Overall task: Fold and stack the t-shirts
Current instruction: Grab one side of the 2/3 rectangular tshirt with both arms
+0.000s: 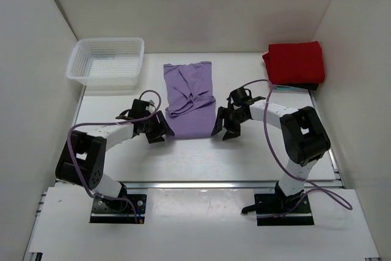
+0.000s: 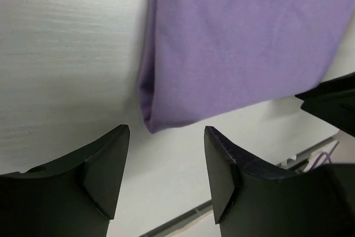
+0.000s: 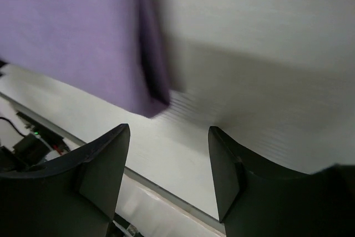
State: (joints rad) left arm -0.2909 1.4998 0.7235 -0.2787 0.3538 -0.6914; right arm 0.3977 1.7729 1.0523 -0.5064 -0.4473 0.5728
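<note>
A lavender t-shirt (image 1: 190, 98) lies folded into a long strip in the middle of the table, its collar area bunched halfway up. A red t-shirt (image 1: 295, 62) sits folded at the back right. My left gripper (image 1: 160, 132) stands open just off the strip's near left corner (image 2: 152, 123), nothing between its fingers. My right gripper (image 1: 222, 128) is open beside the near right corner (image 3: 152, 106), also holding nothing. In both wrist views the purple cloth (image 2: 238, 43) lies flat on the table beyond the fingertips.
A white mesh basket (image 1: 107, 60) stands at the back left. White walls enclose the table on three sides. A metal rail (image 1: 201, 184) runs along the near edge. Purple cables loop off both arms.
</note>
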